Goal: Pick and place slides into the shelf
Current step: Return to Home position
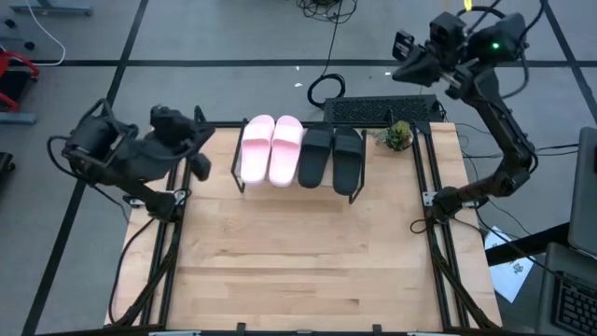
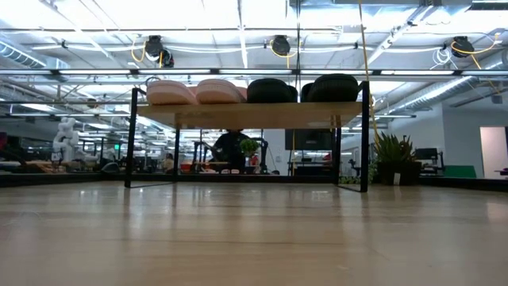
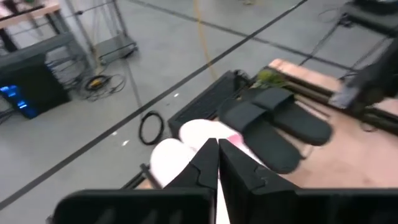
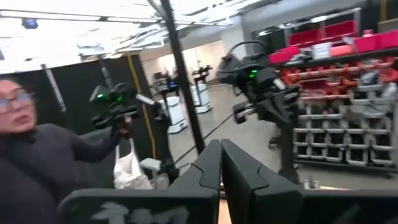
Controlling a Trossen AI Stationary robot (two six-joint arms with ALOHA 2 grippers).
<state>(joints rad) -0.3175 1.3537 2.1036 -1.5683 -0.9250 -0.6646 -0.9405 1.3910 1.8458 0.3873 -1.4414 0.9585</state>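
High view: the shelf [image 1: 242,177] stands at the far edge of the desk [image 1: 298,271], near the middle of that edge. On it lie four slides side by side, two pink slides [image 1: 270,149] toward the left end and two black slides [image 1: 331,157] toward the right end. The left end effector [image 1: 199,159] sits by the far left corner, just beside the shelf's left end. The right end effector [image 1: 406,58] is raised beyond the far right corner, well apart from the shelf. One small plant [image 1: 398,135] stands near that corner.

Low view: one shelf, with four slides resting flat on its board. None overhangs the front edge.

Left wrist view: the fingers [image 3: 205,163] are pressed together and hold nothing. Both pairs lie just ahead of them.

Right wrist view: the fingers [image 4: 210,163] are likewise closed and empty. They point out into the room, where one person [image 4: 37,155] stands.

With the placing apparently done, what remains is the retreat. I would draw the left arm up and back from the shelf's left end before folding it, so it cannot nudge the nearest pink slide. The right arm should fold in clear of the plant. Both should stay closed.
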